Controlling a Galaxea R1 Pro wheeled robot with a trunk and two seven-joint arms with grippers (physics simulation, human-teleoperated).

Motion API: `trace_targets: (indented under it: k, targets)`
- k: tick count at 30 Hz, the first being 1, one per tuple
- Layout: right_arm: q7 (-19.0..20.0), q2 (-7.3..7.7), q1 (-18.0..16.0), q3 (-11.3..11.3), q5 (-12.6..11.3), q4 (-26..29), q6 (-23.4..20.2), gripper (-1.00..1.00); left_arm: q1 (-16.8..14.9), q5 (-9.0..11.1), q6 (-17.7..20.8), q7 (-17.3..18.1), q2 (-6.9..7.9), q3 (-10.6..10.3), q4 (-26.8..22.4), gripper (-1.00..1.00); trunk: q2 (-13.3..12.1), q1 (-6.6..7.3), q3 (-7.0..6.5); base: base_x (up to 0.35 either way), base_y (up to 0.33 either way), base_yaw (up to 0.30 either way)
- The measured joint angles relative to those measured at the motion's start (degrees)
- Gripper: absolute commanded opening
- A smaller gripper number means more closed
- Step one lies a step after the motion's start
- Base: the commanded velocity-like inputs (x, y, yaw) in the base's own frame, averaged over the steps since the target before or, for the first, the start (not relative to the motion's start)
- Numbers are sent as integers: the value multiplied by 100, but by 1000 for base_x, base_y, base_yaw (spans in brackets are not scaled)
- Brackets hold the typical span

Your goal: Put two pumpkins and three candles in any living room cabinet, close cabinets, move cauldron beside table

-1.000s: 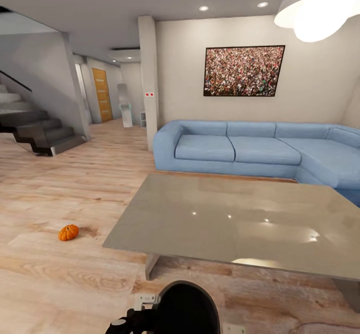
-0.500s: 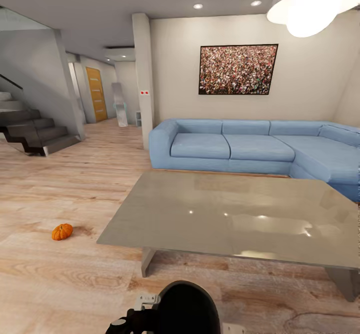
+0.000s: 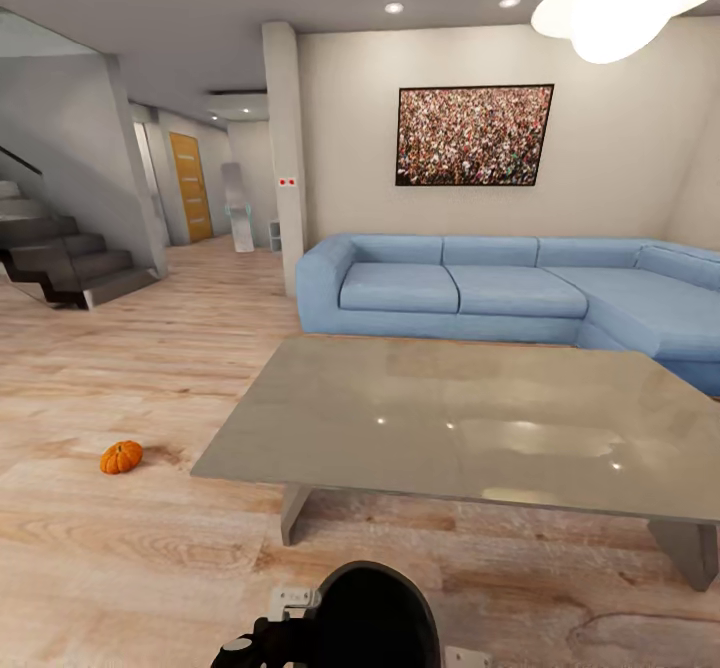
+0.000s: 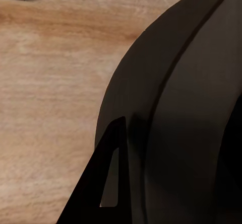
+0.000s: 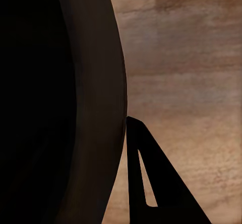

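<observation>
Pumpkin (image 3: 121, 457) on wood floor (image 3: 120, 368), off table (image 3: 470, 428) left edge; black cauldron (image 3: 375, 618) near camera; both grippers' opening unreadable.

Your head view: bright, even. Pendant lamp (image 3: 620, 3) blown out; ceiling spots (image 3: 394, 8) glint on glossy table (image 3: 470, 423). Soft shadow under table. Your wrist views: dim, dark curved body close, blurred.

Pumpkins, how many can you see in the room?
1. The pumpkin sits on the wooden floor, left of the grey table, apart from it. Another could be out of view.
</observation>
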State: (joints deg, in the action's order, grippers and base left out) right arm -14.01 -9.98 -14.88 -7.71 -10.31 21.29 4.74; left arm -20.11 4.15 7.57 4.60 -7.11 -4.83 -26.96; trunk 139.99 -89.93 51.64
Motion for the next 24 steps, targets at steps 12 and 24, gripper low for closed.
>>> trace_targets:
  k: [12, 24]
  targets:
    - [-9, 0, 0, -5, 0, 14, -7, -100, -1, 2, -2, 0, 0, 1, -7, -100, 162, -88, 72, 0, 0, 0]
    - [-3, 0, 0, 0, -3, -3, 7, -100, -1, -2, -2, 0, -1, -2, 0, -100, 162, -86, 72, 95, 0, 0]
